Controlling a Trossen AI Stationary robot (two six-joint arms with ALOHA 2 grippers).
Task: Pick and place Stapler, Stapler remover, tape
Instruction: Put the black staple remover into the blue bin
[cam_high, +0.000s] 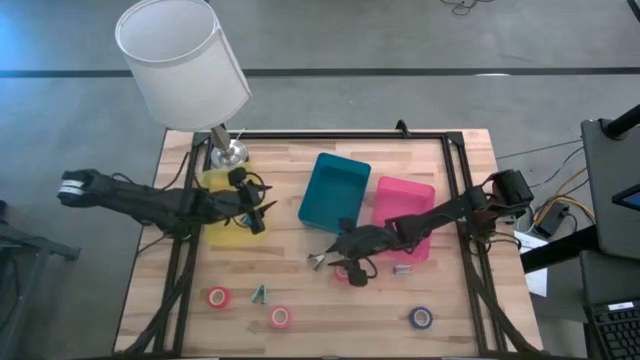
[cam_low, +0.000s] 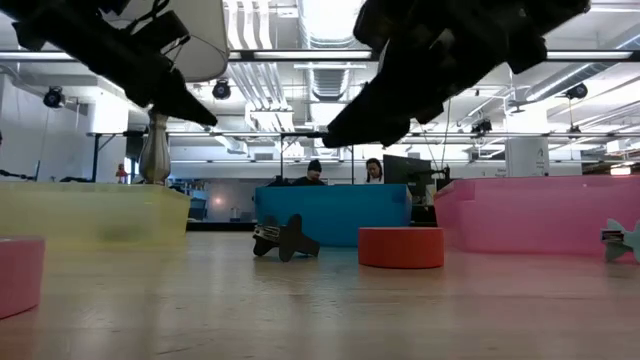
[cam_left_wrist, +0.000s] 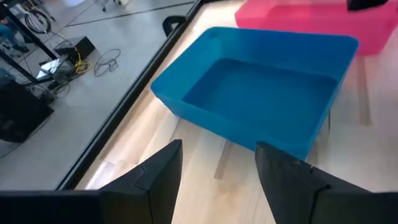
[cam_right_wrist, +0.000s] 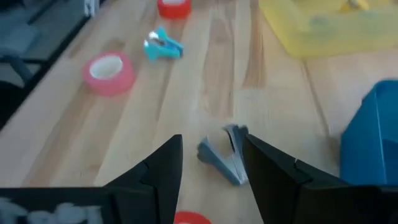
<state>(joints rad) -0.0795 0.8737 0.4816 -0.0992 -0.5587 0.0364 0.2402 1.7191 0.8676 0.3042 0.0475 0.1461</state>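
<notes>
Right hand (cam_right_wrist: 208, 171) nearest, fingers apart, empty, poised over grey stapler remover (cam_right_wrist: 222, 155) at desk (cam_high: 330, 310) centre, for pickup. Left hand (cam_high: 258, 212) wide, empty, above yellow bin (cam_high: 222, 230) at nine o'clock.

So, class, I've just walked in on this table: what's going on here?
A two-armed robot is sorting desk items into bins. The right gripper hangs open over a grey staple remover lying on the table, near the blue bin and pink bin, gripping nothing. The left gripper is open and empty over the yellow bin. Tape rolls and a teal staple remover lie along the near edge, unsorted.
</notes>
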